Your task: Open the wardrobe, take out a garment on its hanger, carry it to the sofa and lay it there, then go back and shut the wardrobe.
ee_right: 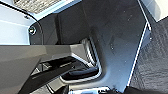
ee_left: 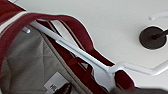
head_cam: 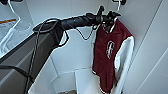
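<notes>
Inside the open wardrobe (head_cam: 75,55), the jacket (head_cam: 106,57) hangs on its hanger (ee_left: 82,53). The left gripper (head_cam: 110,17) reaches its collar; whether the jaws grip, I cannot tell.

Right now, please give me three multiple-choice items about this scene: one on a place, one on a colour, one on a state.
1. Where is the left gripper?
A. at the garment's collar
B. at its hem
C. on the floor

2. What colour are the sleeves of the garment?
A. blue
B. white
C. black

3. How is the garment?
A. folded on a shelf
B. lying on a sofa
C. hanging on the hanger

Key: 1 A, the arm ends at the collar; 2 B, the visible sleeve is white; 3 C, it hangs full length inside the wardrobe.
</notes>
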`<state>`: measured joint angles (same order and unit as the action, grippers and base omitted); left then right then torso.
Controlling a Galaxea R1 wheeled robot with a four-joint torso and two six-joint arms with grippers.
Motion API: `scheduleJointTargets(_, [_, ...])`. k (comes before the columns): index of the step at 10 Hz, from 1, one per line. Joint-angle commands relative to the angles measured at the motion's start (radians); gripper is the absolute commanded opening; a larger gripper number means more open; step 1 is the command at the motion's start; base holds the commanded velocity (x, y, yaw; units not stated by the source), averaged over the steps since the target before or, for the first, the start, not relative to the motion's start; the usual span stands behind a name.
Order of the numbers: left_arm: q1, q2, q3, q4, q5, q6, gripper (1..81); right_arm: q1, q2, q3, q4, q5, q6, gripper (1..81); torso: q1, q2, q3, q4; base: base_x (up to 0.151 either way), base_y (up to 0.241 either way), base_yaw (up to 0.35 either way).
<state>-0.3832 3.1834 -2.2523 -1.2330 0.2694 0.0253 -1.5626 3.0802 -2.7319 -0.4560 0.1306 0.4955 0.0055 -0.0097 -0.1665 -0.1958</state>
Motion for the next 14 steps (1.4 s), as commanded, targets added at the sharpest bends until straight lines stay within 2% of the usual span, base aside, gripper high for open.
scheduleJointTargets(1, [-0.203,0.045,-0.027,-0.014,0.025,0.079,81.1,0.022,0.002,-0.001,0.002,-0.049,0.001,81.1,0.000,0.000,0.000,0.000,0.000,0.000,0.000])
scheduleJointTargets(5, [-0.226,0.045,-0.096,-0.014,0.022,0.180,81.1,0.014,0.002,0.003,0.000,-0.085,0.000,81.1,0.000,0.000,0.000,0.000,0.000,0.000,0.000])
scheduleJointTargets(9, [-0.226,0.045,-0.093,-0.026,-0.001,0.183,81.1,0.029,0.024,0.003,0.000,-0.094,0.001,81.1,0.000,0.000,0.000,0.000,0.000,0.000,0.000])
scheduleJointTargets(12, [-0.205,0.045,-0.116,-0.192,-0.012,0.169,81.1,0.037,0.025,0.006,0.000,-0.094,0.000,81.1,0.000,0.000,0.000,0.000,0.000,0.000,0.000])
scheduleJointTargets(14, [-0.205,0.045,-0.112,-0.250,0.005,0.169,81.1,0.035,0.025,0.002,0.000,-0.094,0.001,81.1,0.000,0.000,0.000,0.000,0.000,0.000,0.000])
